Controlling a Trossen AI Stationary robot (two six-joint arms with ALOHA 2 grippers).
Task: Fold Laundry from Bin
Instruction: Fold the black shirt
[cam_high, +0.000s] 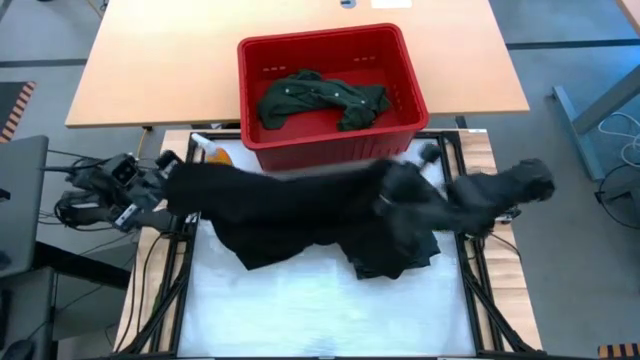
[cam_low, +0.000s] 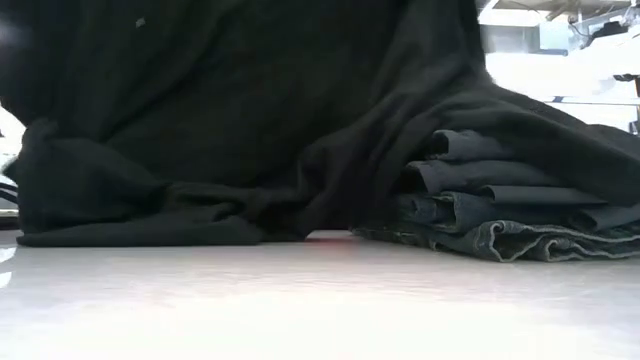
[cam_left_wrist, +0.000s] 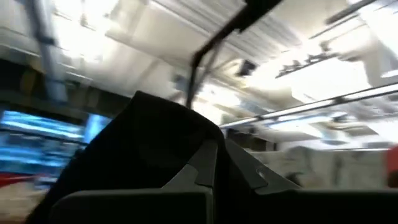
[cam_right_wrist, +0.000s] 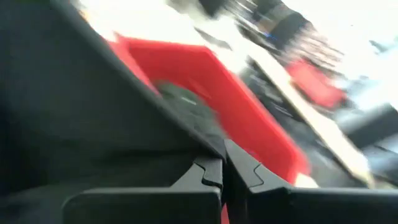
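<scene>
A black garment (cam_high: 290, 205) hangs spread between my two grippers, just in front of the red bin (cam_high: 330, 140). My left gripper (cam_high: 176, 186) is shut on its left end and my right gripper (cam_high: 398, 186) is shut on its right end. In the low view the garment (cam_low: 220, 110) hangs like a curtain. Its lower part rests on the white table and drapes over a folded stack of dark jeans (cam_low: 500, 210). A dark green shirt (cam_high: 320, 98) lies crumpled on the bin's floor. My left gripper pinches the black garment between its two shut fingers (cam_left_wrist: 205, 165), which tilt upward. Cloth (cam_left_wrist: 155, 137) is bunched over and around the fingertips, so which edge and how many layers cannot be told. My right gripper pinches the garment's right end (cam_right_wrist: 143, 149) between its shut fingers (cam_right_wrist: 211, 169), which lie about level and point toward the bin. The cloth runs off to one side of the fingers. Edge or fold cannot be told.
A small orange bottle (cam_high: 214, 155) lies by the bin's near left corner. The white tabletop (cam_high: 300, 310) lies bare toward the near edge. A wooden table (cam_high: 150, 70) stands behind the bin. Cables and the black frame run along both sides.
</scene>
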